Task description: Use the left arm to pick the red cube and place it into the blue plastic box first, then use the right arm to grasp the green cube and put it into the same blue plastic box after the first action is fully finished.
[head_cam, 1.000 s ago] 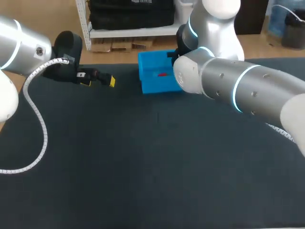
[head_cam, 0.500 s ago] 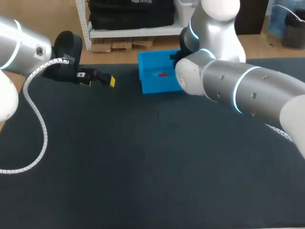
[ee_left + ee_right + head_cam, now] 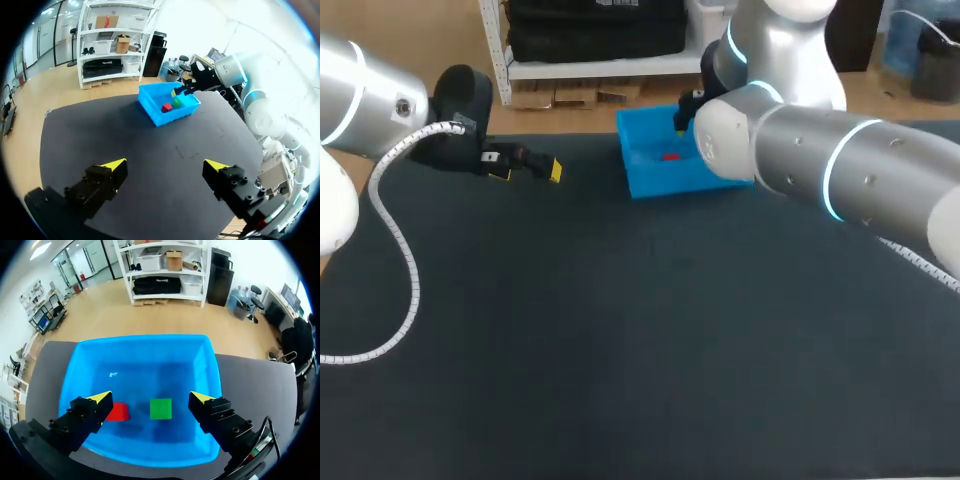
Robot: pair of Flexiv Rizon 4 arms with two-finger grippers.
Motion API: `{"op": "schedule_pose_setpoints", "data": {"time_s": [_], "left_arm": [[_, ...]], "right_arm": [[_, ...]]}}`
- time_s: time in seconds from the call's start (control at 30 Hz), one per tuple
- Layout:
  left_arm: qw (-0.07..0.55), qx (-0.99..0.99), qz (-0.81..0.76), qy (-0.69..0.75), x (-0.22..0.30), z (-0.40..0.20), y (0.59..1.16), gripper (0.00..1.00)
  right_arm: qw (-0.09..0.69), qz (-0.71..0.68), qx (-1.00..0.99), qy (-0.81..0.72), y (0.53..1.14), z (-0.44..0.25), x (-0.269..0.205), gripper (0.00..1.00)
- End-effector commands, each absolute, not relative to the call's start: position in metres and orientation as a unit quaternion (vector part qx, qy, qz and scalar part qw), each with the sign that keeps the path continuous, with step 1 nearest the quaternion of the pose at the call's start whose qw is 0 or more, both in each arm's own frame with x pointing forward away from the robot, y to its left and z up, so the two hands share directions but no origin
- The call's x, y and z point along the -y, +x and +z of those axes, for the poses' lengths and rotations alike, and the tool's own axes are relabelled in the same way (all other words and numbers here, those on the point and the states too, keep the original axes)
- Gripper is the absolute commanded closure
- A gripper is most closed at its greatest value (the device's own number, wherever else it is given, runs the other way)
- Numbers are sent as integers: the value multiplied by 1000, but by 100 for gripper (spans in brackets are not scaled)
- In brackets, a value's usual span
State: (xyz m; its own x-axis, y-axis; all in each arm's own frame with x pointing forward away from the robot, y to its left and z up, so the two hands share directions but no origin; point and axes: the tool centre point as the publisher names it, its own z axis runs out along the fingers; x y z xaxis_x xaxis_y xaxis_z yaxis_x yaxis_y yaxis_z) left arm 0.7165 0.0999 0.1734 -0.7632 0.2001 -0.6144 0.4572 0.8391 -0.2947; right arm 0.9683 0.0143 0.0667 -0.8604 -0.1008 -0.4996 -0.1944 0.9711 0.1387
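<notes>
The green cube (image 3: 160, 408) is lying beside the red cube (image 3: 118, 411) in the blue box (image 3: 140, 352), beneath and between the released right jaws; the left jaws are gaping, empty.

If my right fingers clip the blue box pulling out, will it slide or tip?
Probably slide: the blue box looks like thin plastic holding only the red cube and green cube, so likely light, loose on the flat table. Tipping seems unlikely: it is low and wide.

The right arm (image 3: 820, 170) has swung toward 2 o'clock, uncovering more of the blue plastic box (image 3: 650, 182). The box, with the red cube (image 3: 669, 156) inside, has slid slightly toward 3 o'clock.
</notes>
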Motion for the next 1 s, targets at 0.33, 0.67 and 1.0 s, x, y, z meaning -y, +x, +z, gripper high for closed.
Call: {"op": "schedule_pose_setpoints", "data": {"time_s": [0.33,0.67,1.0], "left_arm": [[294,-912,-221,181,-101,173,716,0],[294,-912,-221,181,-101,173,716,0],[294,-912,-221,181,-101,173,716,0]], "right_arm": [[240,78,-964,-87,925,101,-7,0],[230,78,-967,-80,886,115,2,0],[222,71,-969,-80,843,121,13,0]]}}
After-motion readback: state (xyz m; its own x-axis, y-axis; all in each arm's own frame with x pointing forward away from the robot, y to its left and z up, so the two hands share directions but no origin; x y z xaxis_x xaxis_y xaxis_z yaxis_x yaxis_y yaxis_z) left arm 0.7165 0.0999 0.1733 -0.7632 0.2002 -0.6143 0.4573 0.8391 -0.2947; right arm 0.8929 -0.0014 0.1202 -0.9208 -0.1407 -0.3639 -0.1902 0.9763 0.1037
